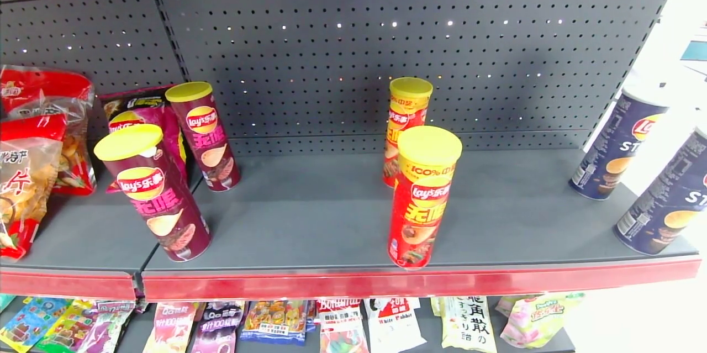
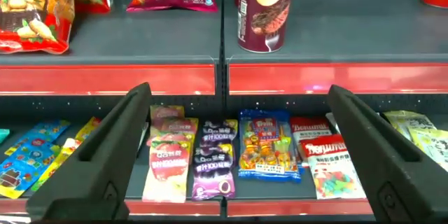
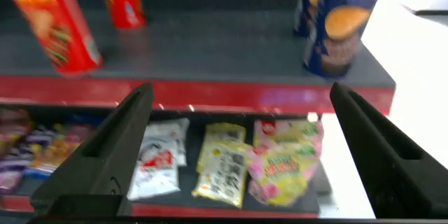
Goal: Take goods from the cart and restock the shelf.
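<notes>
The shelf [image 1: 309,215] is showing a red front lip [image 1: 386,284] along its near edge, and bare grey deck is lying open between the can groups. At the left, snack bags [image 1: 33,143] are sitting beside two maroon cans [image 1: 160,198]. Two red cans [image 1: 422,193] are standing mid-shelf, the nearer one at the lip, and two navy cans [image 1: 657,193] are crowding the right end. Every can is standing upright, long axis vertical, lid up. The left gripper [image 2: 238,91] and right gripper [image 3: 241,87] are hanging spread wide, holding nothing, facing the candy packets [image 2: 210,161] below.
</notes>
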Controlling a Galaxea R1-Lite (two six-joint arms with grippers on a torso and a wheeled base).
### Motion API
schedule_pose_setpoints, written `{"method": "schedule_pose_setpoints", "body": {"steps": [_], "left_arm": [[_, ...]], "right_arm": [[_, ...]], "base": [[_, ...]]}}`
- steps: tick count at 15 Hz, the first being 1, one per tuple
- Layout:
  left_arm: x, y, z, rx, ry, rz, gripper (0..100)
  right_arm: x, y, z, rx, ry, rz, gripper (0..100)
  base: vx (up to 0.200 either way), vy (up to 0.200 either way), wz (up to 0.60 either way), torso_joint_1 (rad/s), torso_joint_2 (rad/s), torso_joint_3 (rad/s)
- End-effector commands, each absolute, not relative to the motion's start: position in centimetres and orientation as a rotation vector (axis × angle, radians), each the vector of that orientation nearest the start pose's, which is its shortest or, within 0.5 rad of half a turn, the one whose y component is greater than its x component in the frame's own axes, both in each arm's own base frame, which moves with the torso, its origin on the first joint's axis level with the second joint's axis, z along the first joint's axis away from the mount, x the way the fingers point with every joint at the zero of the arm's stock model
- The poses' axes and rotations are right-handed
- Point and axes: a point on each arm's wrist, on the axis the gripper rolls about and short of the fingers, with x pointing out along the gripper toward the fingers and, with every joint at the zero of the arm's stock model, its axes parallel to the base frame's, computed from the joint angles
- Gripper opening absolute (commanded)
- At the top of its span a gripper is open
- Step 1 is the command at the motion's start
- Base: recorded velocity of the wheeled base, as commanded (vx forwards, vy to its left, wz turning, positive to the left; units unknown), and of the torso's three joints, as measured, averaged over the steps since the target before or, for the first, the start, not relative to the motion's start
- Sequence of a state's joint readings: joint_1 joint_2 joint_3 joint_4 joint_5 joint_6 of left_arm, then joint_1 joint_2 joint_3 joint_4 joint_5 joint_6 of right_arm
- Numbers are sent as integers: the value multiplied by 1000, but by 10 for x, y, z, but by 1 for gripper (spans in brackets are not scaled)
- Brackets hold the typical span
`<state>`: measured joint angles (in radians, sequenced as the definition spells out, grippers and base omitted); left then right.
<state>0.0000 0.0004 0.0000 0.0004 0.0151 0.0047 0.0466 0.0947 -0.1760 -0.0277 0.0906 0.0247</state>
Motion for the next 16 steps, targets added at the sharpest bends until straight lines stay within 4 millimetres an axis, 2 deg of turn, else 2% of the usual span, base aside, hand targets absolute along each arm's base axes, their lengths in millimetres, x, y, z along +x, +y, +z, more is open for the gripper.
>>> {"method": "schedule_pose_setpoints", "body": {"steps": [1, 3, 4, 5, 8, 10, 12, 16], "left_arm": [[-23, 0, 75, 5, 0, 15, 100], [-23, 0, 75, 5, 2, 15, 100], [-23, 0, 75, 5, 2, 15, 100], [-23, 0, 75, 5, 0, 15, 100], [-23, 0, 75, 5, 2, 15, 100], [-23, 0, 75, 5, 2, 15, 100], [-23, 0, 75, 5, 0, 15, 100], [-23, 0, 75, 5, 0, 15, 100]], "right_arm": [[-22, 0, 144, 28, -63, 321, 100], [-8, 3, 149, -12, 10, 376, 100], [12, 7, 168, -29, 78, 409, 100], [30, 12, 178, -50, 127, 431, 100], [82, 26, 200, -69, 241, 452, 100], [110, 35, 191, -78, 366, 464, 100], [123, 48, 181, -113, 446, 535, 100], [152, 66, 182, -131, 507, 574, 100]], "base": [[0, 0, 0, 0, 0, 0], [0, 0, 0, 0, 0, 0], [0, 0, 0, 0, 0, 0], [0, 0, 0, 0, 0, 0], [0, 0, 0, 0, 0, 0], [0, 0, 0, 0, 0, 0], [0, 0, 0, 0, 0, 0], [0, 0, 0, 0, 0, 0]]}}
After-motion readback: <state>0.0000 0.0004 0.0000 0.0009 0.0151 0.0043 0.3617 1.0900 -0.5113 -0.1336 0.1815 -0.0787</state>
